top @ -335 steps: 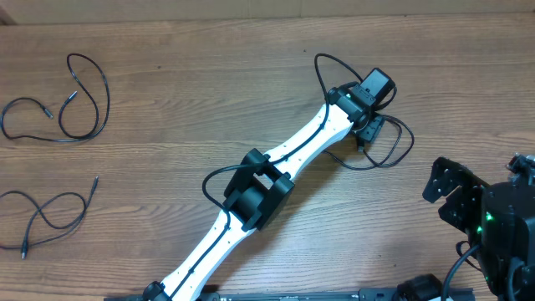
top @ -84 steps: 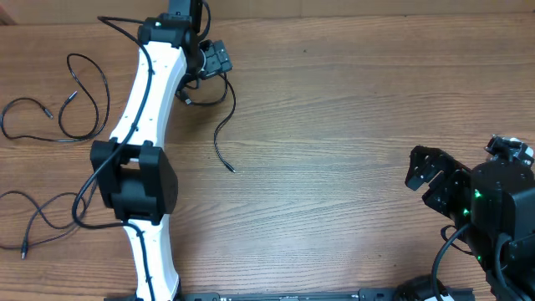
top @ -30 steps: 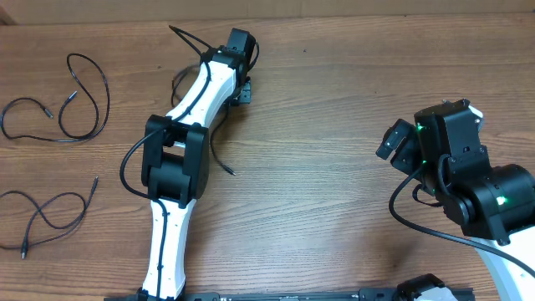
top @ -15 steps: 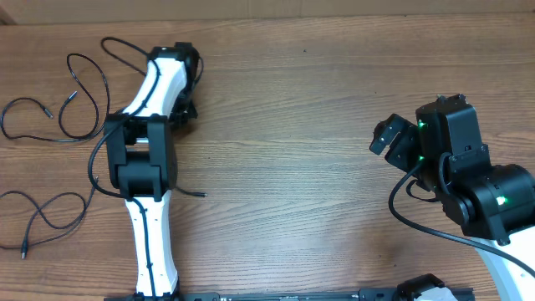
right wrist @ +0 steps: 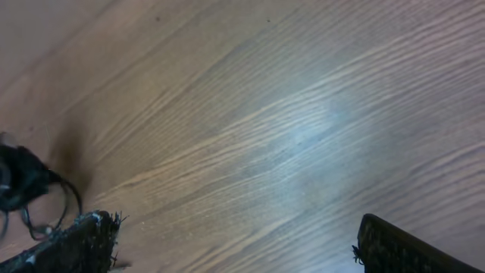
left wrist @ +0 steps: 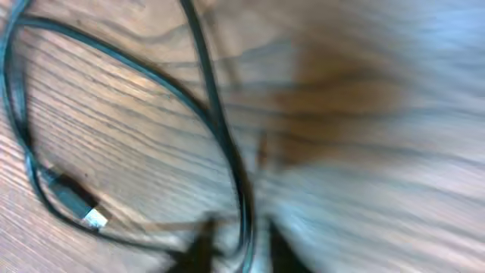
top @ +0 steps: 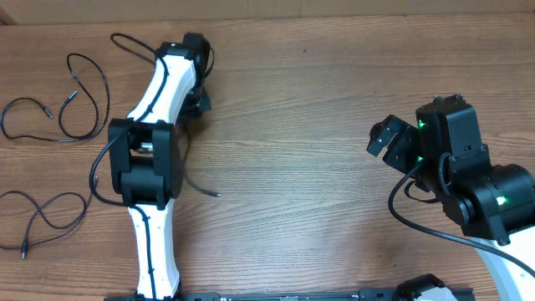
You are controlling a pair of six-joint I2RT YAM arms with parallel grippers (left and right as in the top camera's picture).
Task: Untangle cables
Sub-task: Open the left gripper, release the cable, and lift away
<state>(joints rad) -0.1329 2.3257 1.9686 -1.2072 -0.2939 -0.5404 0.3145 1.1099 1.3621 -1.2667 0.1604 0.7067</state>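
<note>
Presently: left gripper (top: pixel 198 86), far left-centre, above third cable (left wrist: pixel 220 136); partly open and opening; view blurred, so its hold cannot be told. Right gripper (top: pixel 384 140), right side, spread wide, empty. Far-left cable (top: pixel 73 94) and near-left cable (top: pixel 46 213) lie separate. Recommended: lay the third well apart from both, tail uncrossed.

Overhead looks straight down on the surface (top: pixel 318 125); wrist views face it closely, ahead of left end effector (left wrist: pixel 239 258) and right end effector (right wrist: pixel 235 246).
</note>
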